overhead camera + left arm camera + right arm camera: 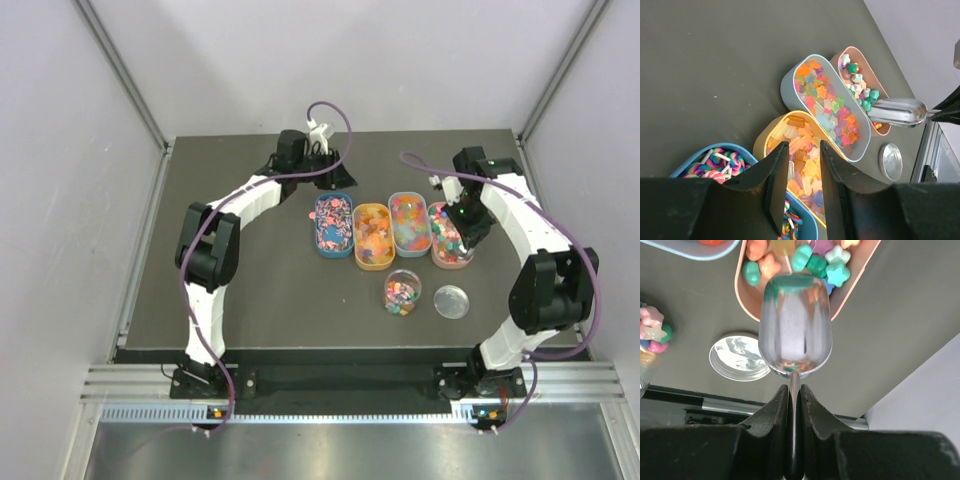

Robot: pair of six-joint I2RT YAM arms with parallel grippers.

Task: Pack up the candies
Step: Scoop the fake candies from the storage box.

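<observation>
The candies fill four oval trays in a row: blue [333,225], yellow [373,236], light blue [410,223] and pink [450,238]. My left gripper [327,184] hangs open and empty above the far ends of the blue and yellow trays; in the left wrist view it [804,150] frames orange-yellow gummies [805,145]. My right gripper [794,390] is shut on the handle of the silver scoop [795,330]. The scoop bowl hovers over the near end of the pink tray [860,280], above pastel candies [810,260], and looks empty.
A clear round jar [402,292] partly filled with mixed candies stands in front of the trays. Its metal lid [452,301] lies to its right, also seen in the right wrist view [737,356]. The table's front edge is just beyond.
</observation>
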